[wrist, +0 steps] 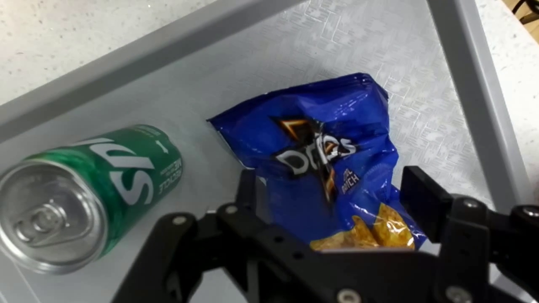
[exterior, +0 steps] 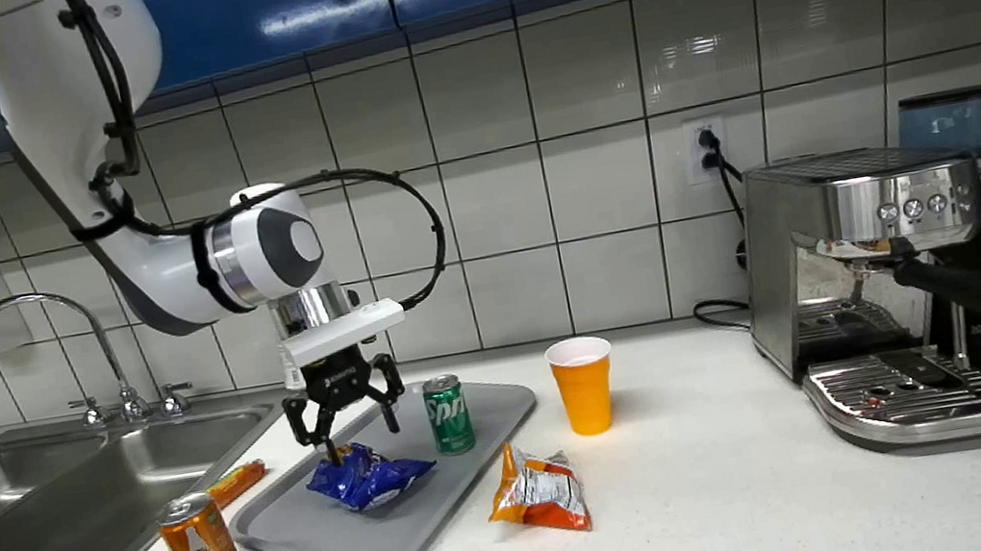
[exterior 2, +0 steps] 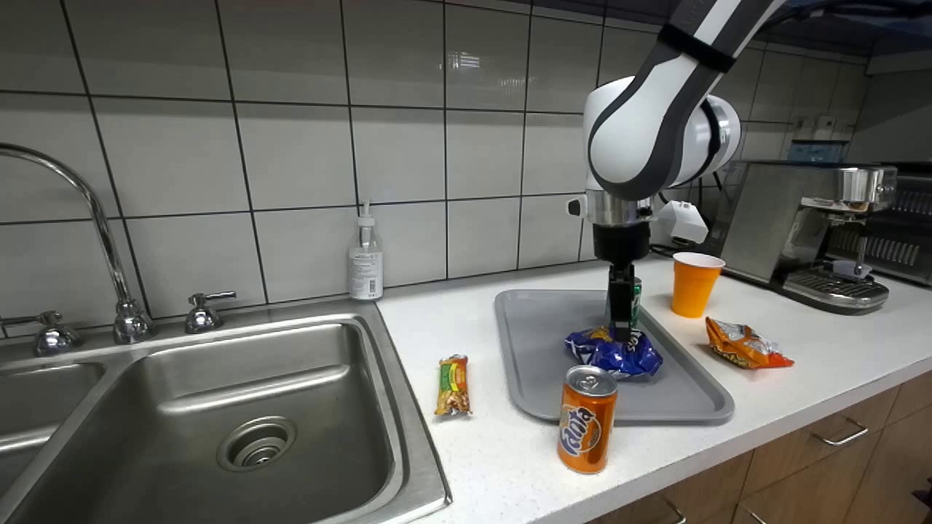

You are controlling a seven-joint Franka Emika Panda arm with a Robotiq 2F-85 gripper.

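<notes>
A pale tiled wall [exterior: 495, 207] rises behind a white kitchen counter [exterior: 730, 512]. A white robot arm [exterior: 81, 171] reaches down over the counter, between a steel double sink [exterior 2: 313, 415] and a chrome espresso machine [exterior: 775, 281]. Beneath it lies a grey tray [exterior: 393, 535], turned at an angle, with a blue Doritos bag [wrist: 324, 160] lying on it. The black gripper [exterior: 364, 445] points down at the bag, released: its two fingers [wrist: 423, 202] stand wide apart, over the bag, and whether either touches the bag is hard to tell. An orange snack bag [exterior: 538, 492] lies just beside the tray, and an orange cup [exterior: 584, 390] stands upright near it. A green Sprite can [exterior: 449, 418] stands upright on the tray near the blue bag; an orange Fanta can [exterior 2: 586, 418] stands upright just beside a tray corner. Smallest, a wrapped snack bar [exterior 2: 453, 386] lies between tray and sink.
</notes>
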